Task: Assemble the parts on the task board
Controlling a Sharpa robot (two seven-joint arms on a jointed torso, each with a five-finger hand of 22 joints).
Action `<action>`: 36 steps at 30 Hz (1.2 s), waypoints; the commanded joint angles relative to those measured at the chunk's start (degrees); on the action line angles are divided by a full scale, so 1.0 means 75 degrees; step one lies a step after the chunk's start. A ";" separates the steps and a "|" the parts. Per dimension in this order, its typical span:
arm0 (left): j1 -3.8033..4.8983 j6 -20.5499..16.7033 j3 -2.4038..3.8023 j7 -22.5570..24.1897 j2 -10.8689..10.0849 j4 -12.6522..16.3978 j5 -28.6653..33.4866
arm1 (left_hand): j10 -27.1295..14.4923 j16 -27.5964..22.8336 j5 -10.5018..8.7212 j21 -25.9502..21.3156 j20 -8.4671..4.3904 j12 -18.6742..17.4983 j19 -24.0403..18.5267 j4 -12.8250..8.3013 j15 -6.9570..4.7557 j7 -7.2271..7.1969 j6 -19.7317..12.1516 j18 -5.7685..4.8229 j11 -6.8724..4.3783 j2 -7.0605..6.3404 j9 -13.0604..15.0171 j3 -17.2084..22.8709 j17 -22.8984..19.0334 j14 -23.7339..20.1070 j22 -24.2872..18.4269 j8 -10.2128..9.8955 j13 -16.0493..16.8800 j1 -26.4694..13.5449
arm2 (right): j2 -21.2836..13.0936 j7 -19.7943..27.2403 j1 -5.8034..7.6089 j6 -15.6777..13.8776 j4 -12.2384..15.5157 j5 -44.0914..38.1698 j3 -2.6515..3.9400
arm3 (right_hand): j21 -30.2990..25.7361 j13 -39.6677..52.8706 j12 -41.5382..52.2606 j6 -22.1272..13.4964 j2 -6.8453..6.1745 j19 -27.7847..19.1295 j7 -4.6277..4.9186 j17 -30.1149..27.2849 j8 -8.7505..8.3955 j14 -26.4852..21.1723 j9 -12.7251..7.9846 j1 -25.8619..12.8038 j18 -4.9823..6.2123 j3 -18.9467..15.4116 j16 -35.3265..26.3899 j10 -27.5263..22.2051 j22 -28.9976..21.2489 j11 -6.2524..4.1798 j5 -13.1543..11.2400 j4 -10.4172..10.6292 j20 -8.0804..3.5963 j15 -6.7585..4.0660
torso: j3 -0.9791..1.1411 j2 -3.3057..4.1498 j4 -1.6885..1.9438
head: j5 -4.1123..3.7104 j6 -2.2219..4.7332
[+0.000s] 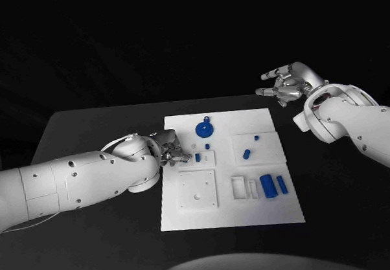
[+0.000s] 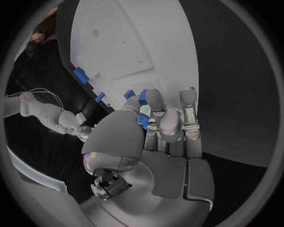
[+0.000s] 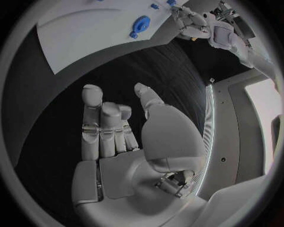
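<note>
Close before the left wrist camera, the left hand (image 2: 155, 126) is seen curled at the left edge of the white board (image 1: 190, 220), a small blue part (image 2: 142, 98) apparently pinched at its fingertips. Most of the work is judged undone: a round blue part (image 1: 204, 130) and blue cylinders (image 1: 269, 185) lie loose. Off the board's far right corner, the right hand (image 1: 286, 83) is held spread and empty.

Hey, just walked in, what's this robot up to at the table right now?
It is assembling small blue parts on the white task board. The left hand is at the board's left edge, its fingers closed around a small blue part. The right hand hovers open off the board's far right corner, holding nothing. A blue round part and other pieces lie on the board.
</note>
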 commanded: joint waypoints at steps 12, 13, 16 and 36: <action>-0.0038 0.0059 -0.0026 -0.0013 0.0018 0.0003 0.0061 | 0.0349 -0.0040 0.0005 0.0038 0.0071 0.0054 -0.0014 0.0287 -0.0009 -0.0343 0.0385 0.0101 -0.0142 -0.0261 0.0026 -0.0049 0.0026 0.0043 0.0120 -0.0017 -0.0022 0.0109 | 0.0006 0.0075 -0.0009 0.0085 0.0001 -0.0020 0.0003 | -0.0033 -0.0014 -0.0029 0.0038 -0.0013 0.0281 -0.0021 -0.0011 0.0010 0.0006 0.0012 -0.0086 0.0118 -0.0002 -0.0048 -0.0008 0.0345 -0.0032 0.0028 0.0040 0.0034 -0.0002 | -0.0005 -0.0001 0.0003 | 0.0000 -0.0019; -0.0038 0.0057 -0.0026 -0.0014 0.0018 0.0003 0.0061 | 0.0350 -0.0041 0.0003 0.0038 0.0071 0.0054 -0.0014 0.0291 -0.0009 -0.0344 0.0386 0.0101 -0.0142 -0.0265 0.0027 -0.0052 0.0025 0.0043 0.0120 -0.0017 -0.0023 0.0107 | 0.0006 0.0075 -0.0009 0.0085 0.0001 -0.0020 0.0003 | -0.0033 -0.0014 -0.0029 0.0038 -0.0013 0.0281 -0.0021 -0.0011 0.0010 0.0006 0.0012 -0.0086 0.0118 -0.0002 -0.0048 -0.0008 0.0345 -0.0032 0.0028 0.0040 0.0034 -0.0002 | -0.0005 -0.0002 0.0003 | -0.0002 -0.0019; -0.0038 0.0051 -0.0026 -0.0017 0.0019 0.0001 0.0061 | 0.0351 -0.0040 0.0000 0.0038 0.0067 0.0056 -0.0014 0.0375 -0.0008 -0.0348 0.0393 0.0092 -0.0145 -0.0290 0.0033 -0.0082 0.0026 0.0042 0.0120 -0.0015 -0.0024 0.0110 | 0.0005 0.0075 -0.0009 0.0085 0.0002 -0.0020 0.0003 | -0.0033 -0.0014 -0.0029 0.0038 -0.0013 0.0281 -0.0021 -0.0011 0.0010 0.0006 0.0012 -0.0086 0.0118 -0.0002 -0.0048 -0.0008 0.0345 -0.0032 0.0028 0.0040 0.0034 -0.0002 | -0.0005 -0.0003 0.0002 | 0.0000 -0.0022; -0.0038 0.0012 -0.0024 -0.0011 0.0025 -0.0025 0.0070 | 0.0350 -0.0053 -0.0050 0.0028 0.0070 0.0062 -0.0003 0.1092 -0.0014 -0.0376 0.0443 0.0094 -0.0157 -0.0546 0.0063 -0.0324 0.0022 0.0047 0.0120 -0.0016 -0.0034 0.0131 | 0.0001 0.0070 -0.0009 0.0074 -0.0005 -0.0020 0.0003 | -0.0031 -0.0016 -0.0029 0.0030 -0.0007 0.0286 -0.0022 -0.0015 0.0009 0.0011 0.0012 -0.0103 0.0115 -0.0002 -0.0052 -0.0004 0.0347 -0.0033 0.0045 0.0042 0.0032 -0.0004 | -0.0010 -0.0002 0.0003 | -0.0019 -0.0048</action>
